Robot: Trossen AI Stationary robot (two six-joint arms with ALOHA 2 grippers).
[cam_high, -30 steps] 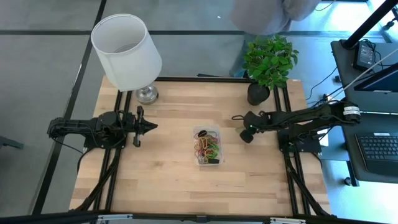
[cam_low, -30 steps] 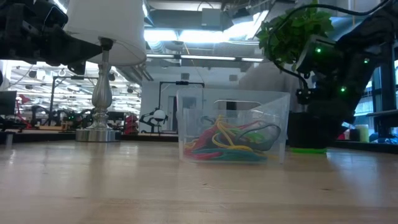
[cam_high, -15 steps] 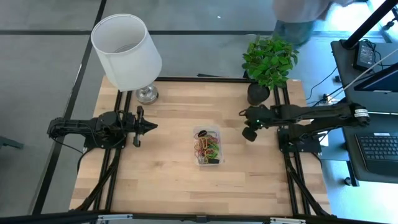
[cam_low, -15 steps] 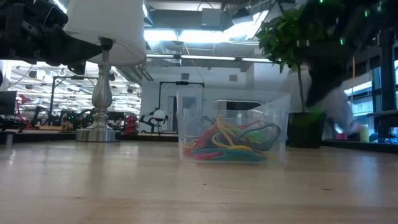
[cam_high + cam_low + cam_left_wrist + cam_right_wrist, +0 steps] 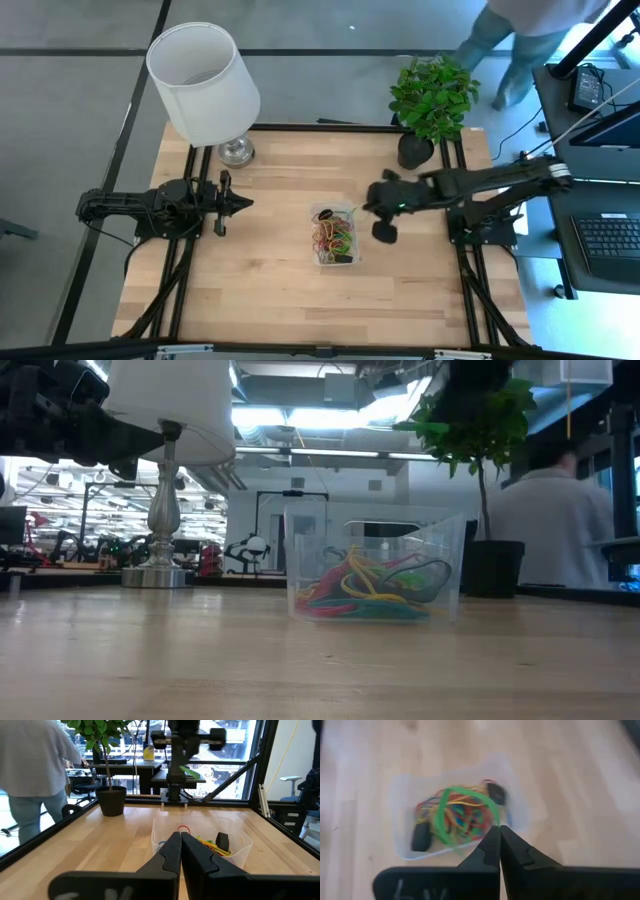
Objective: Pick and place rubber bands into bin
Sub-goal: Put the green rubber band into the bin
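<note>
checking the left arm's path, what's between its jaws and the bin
Only bare table. In the high view the left gripper, jaws shut, sits left of the bin, with nothing on the wood between them; the left wrist view shows the same.

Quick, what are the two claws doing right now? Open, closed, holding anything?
Left gripper: closed, empty, parked left of the bin.
Right gripper: closed on a green rubber band, above the bin.
</note>
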